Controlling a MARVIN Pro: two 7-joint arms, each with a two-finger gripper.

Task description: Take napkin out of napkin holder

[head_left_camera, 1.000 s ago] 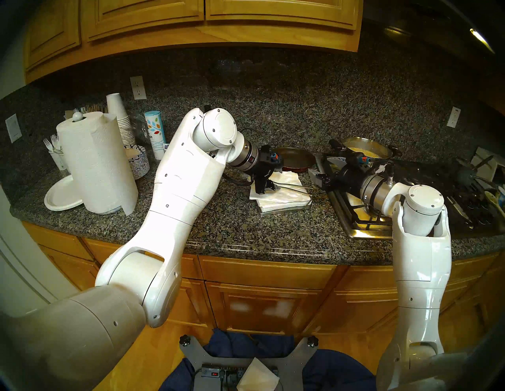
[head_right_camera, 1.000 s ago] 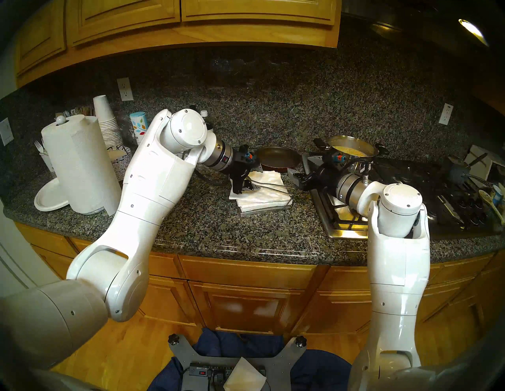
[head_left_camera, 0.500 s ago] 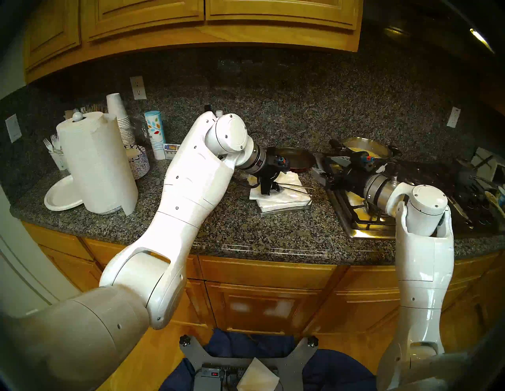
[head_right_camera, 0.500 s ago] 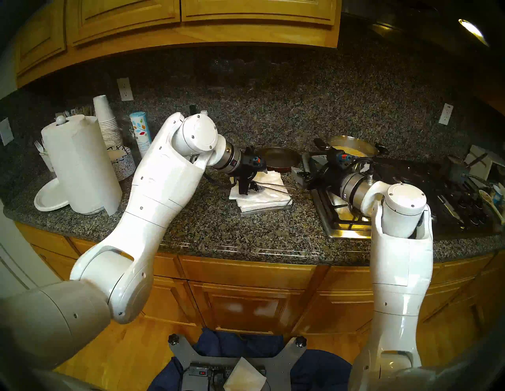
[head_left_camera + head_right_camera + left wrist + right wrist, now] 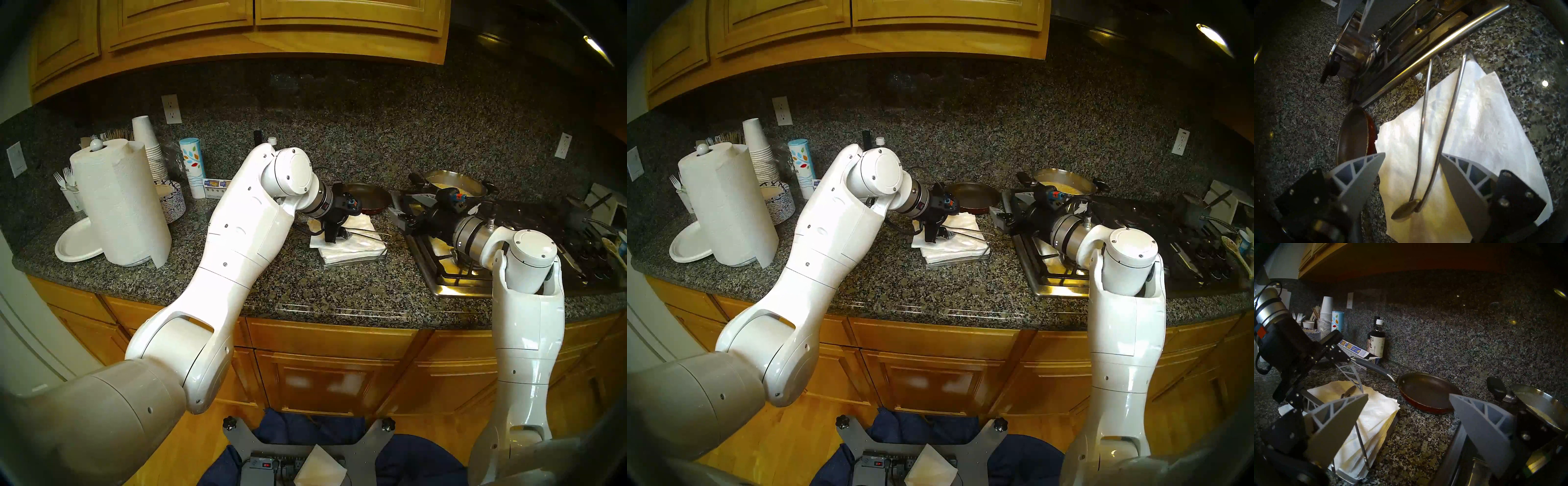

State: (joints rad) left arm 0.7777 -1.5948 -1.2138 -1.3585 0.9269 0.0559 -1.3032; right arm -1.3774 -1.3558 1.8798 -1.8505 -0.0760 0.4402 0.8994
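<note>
Right now my left gripper point(image 5: 1412, 157) hangs low over the napkin holder point(image 5: 353, 263), its jaws spread wide and closed on nothing — the two grey fingers point(image 5: 1362, 171) straddle the holder's wire arm point(image 5: 1423, 118), one on either side, and whether the right-hand tip brushes the wire I cannot tell. That arm is a single loop of two thin rods ending in one small leaf-shaped weight point(image 5: 1404, 211), which rests on the top napkin point(image 5: 1474, 132), a white crinkled sheet lying askew on the stack point(image 5: 1373, 426) beneath it. The holder sits on the granite counter point(image 5: 305, 292) between one dark frying pan point(image 5: 368, 200) behind it and the stove point(image 5: 451, 278) beside it. My right gripper point(image 5: 1408, 397) is parked well apart from the napkins, at the stove's edge, jaws fully spread and empty. I count one pan, one steel pot point(image 5: 454, 185) on the burner, one paper towel roll point(image 5: 122, 207) and one stack of paper cups point(image 5: 149, 146) far to the left — and two dark bottles point(image 5: 1377, 339) against the backsplash.
</note>
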